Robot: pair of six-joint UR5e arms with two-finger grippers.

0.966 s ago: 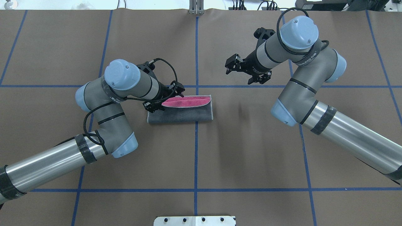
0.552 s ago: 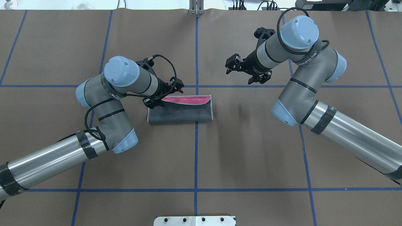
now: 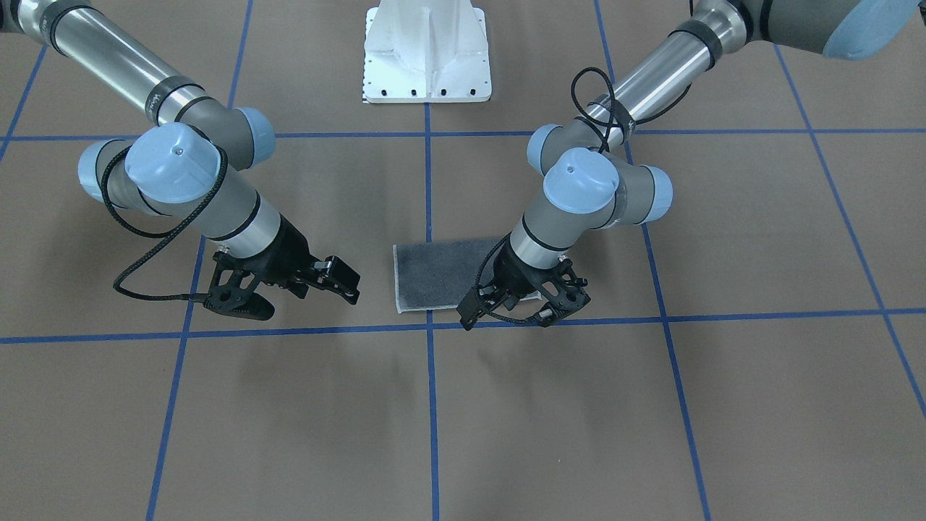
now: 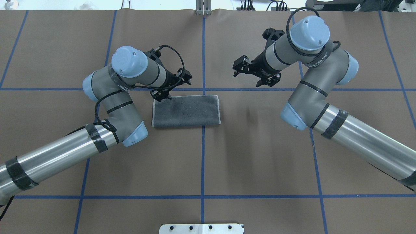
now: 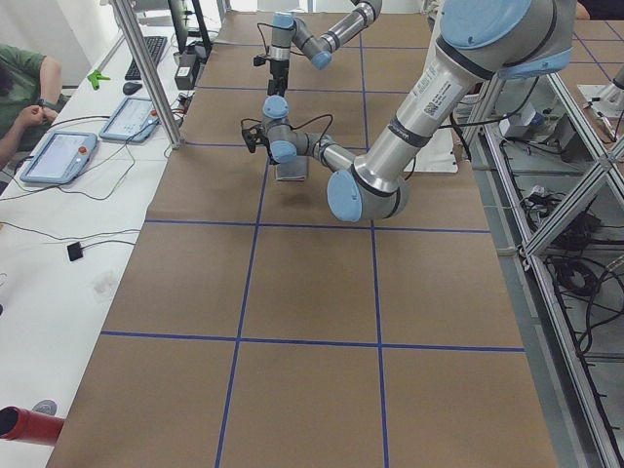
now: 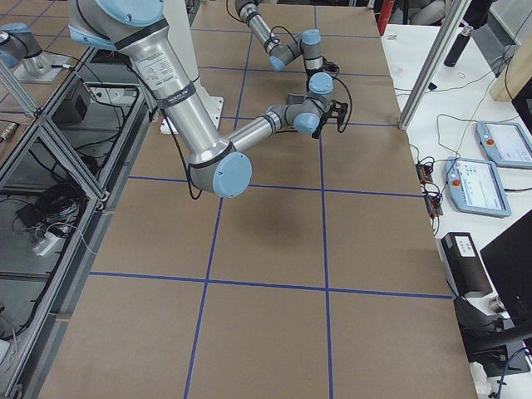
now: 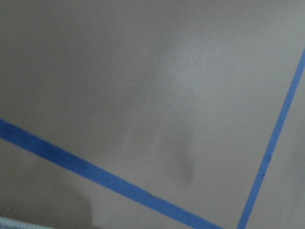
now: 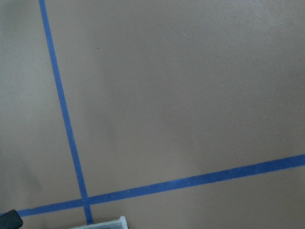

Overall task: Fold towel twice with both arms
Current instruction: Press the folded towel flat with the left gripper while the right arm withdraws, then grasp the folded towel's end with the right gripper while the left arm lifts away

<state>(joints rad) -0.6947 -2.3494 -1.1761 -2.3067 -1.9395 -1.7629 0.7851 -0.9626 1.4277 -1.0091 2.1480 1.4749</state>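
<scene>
The towel point(image 4: 185, 111) lies flat on the brown table as a folded rectangle. Only its dark grey face and light edging show, and no pink is visible. It also shows in the front-facing view point(image 3: 434, 278). My left gripper point(image 4: 175, 88) is open and empty. It hovers just above the towel's far left corner, and the front-facing view point(image 3: 510, 318) shows it there too. My right gripper point(image 4: 246, 79) is open and empty, raised above the table beyond the towel's right end, apart from it. The right wrist view shows only a towel corner point(image 8: 105, 223).
Blue tape lines point(image 4: 203, 146) grid the brown table cover. The white pedestal base point(image 3: 427, 51) stands at the robot's side of the table. An aluminium post point(image 4: 203, 8) stands at the far edge. Tablets point(image 5: 58, 156) and an operator sit beside the table.
The towel's raised far edge, which showed pink, has come down flat. My left gripper has drawn back over the far left corner. The right arm has not moved.
</scene>
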